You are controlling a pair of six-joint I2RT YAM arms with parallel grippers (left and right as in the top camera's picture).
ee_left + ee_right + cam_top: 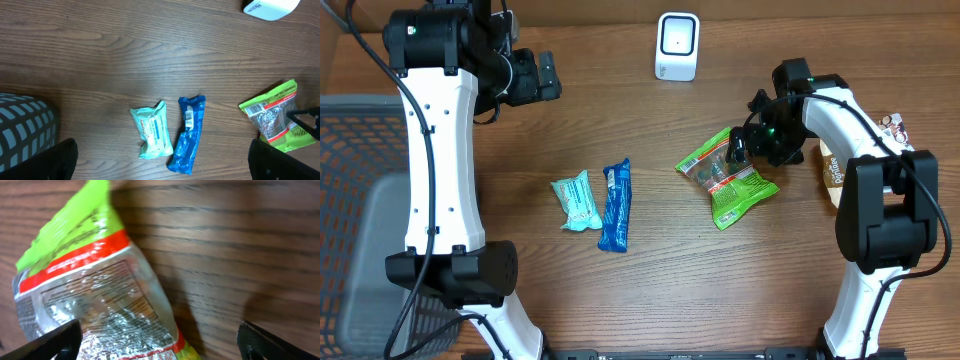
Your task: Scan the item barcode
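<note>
Nearest me, mid-table: teal plastic wipes packet (577,203), with a dark blue foil bar wrapper (615,206) just right of it. Further right I see the green-and-red crinkly snack bag (728,178) lying flat. Right gripper (738,148) sits over its far edge, jaws wide apart, clamping nothing. Left gripper (542,76) is far left, jaws apart, empty. White boxy scanner (677,46) stands farthest.

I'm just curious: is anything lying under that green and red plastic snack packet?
Only brown wooden tabletop shows around the green and red plastic snack packet; the spot beneath it is covered from view.
</note>
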